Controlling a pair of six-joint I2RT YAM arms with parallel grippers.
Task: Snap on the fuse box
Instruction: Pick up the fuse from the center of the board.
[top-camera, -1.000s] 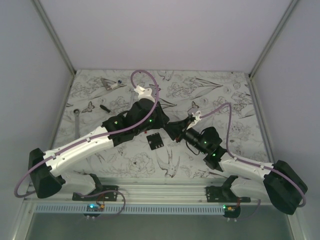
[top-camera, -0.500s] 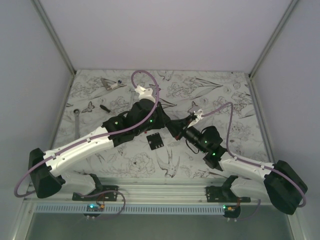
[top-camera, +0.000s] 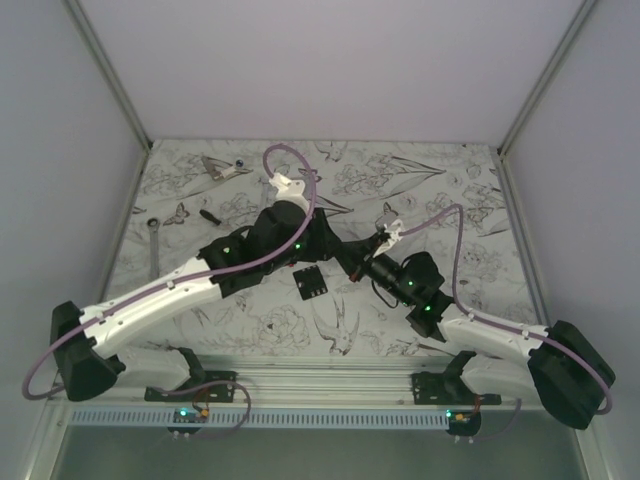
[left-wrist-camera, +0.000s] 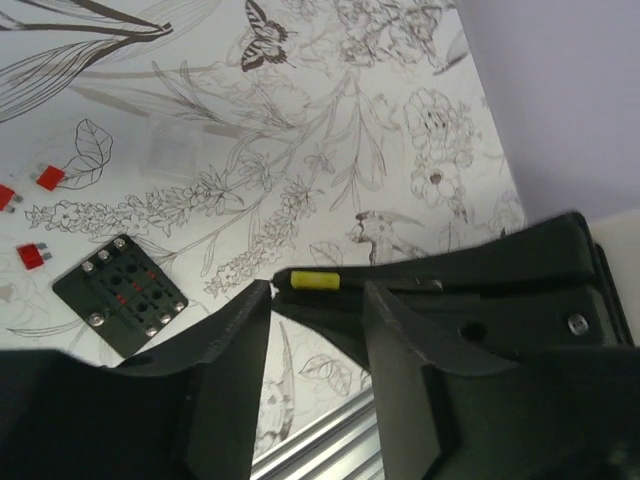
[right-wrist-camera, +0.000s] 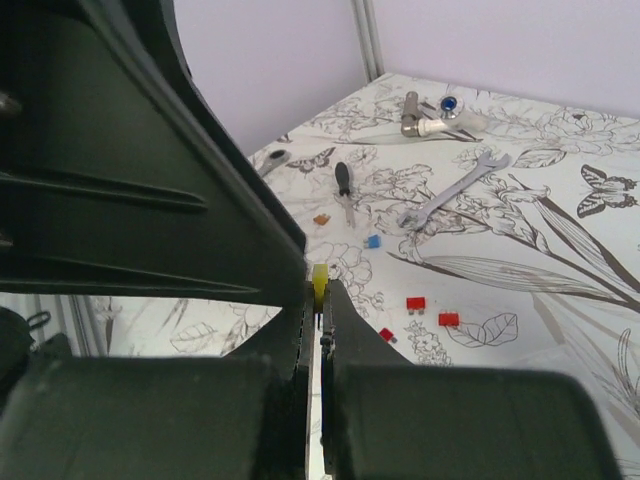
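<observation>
The fuse box lies flat on the table, a black square with a grid of slots, a few red marks between them and silver screws round its rim, near my pincers. My left pincer stands apart; my right pincer is clamped on a small yellow piece.
</observation>
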